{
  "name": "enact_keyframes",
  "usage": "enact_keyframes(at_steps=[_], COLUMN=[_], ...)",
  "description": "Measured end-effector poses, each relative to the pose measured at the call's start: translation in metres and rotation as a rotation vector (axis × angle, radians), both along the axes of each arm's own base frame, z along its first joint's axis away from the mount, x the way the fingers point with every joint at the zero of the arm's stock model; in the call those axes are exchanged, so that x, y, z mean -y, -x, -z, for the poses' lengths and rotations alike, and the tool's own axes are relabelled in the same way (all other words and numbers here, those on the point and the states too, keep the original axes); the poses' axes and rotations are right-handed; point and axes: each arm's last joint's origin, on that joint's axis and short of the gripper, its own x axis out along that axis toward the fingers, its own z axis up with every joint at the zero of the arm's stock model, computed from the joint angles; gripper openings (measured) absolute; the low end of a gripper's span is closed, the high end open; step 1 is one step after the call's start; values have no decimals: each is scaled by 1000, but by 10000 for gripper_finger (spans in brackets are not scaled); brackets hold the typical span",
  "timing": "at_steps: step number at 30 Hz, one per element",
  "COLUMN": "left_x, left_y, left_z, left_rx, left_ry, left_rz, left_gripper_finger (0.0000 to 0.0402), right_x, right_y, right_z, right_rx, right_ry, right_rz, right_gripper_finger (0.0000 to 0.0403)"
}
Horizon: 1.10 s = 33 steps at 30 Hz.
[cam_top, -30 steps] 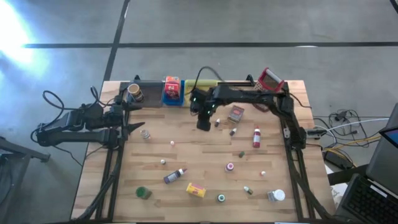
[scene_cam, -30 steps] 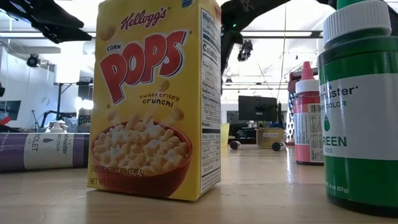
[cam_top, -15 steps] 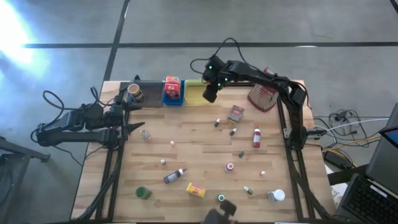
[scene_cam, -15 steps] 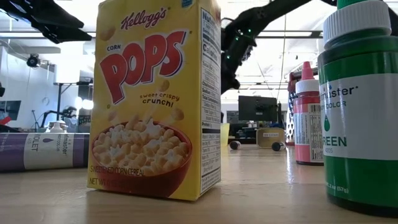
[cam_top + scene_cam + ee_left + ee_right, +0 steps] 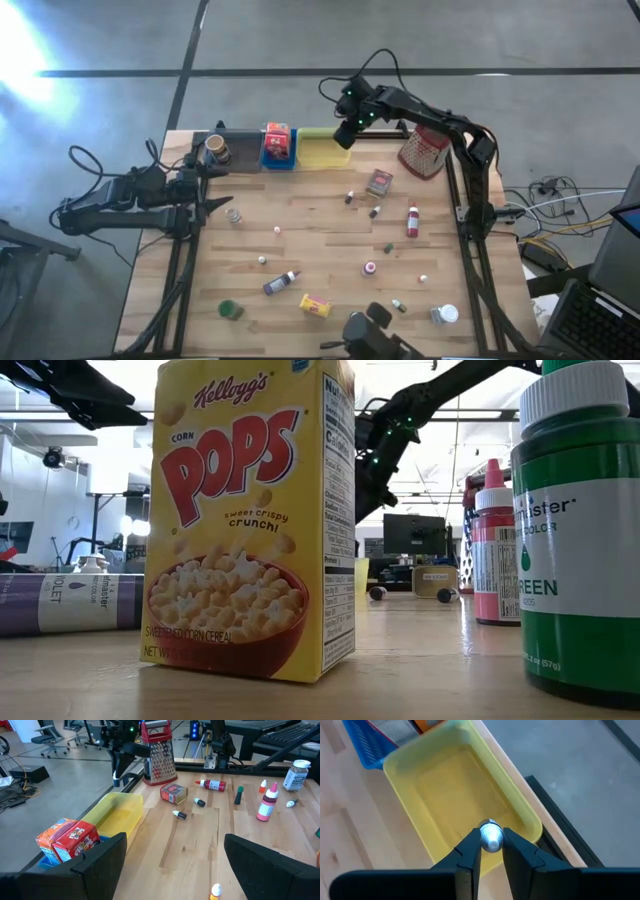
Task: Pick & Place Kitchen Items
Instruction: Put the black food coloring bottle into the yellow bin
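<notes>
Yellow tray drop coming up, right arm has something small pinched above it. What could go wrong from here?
The right gripper is shut on a small white-capped item held over the yellow tray, close to its outer rim. Released there, it might bounce or roll over that rim and off the table edge. The tall metal grater stands just under the arm, so a low retreat could knock it. The left gripper waits open, well clear.

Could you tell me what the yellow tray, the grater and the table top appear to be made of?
Yellow tray: likely moulded plastic, smooth and matte, with rounded corners and a rolled rim.
Grater: apparently bare metal, shiny and punched with holes, with a red handle that may be plastic.
Table top: wood, pale planks with visible grain and seams, probably lightly sealed.
</notes>
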Motion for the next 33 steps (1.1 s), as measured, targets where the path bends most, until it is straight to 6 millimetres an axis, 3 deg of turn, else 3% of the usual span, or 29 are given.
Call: enact_keyframes(at_steps=[12, 33], left_x=[0, 0], left_y=[0, 0], left_z=[0, 0], left_rx=[0, 0], left_ry=[0, 0], left_rz=[0, 0], left_gripper_finger=[339, 339], right_x=[7, 21], right_y=[-1, 16], right_z=[6, 47], right_rx=[48, 54], right_ry=[37, 27], right_rz=[0, 66], right_gripper_finger=[61, 61])
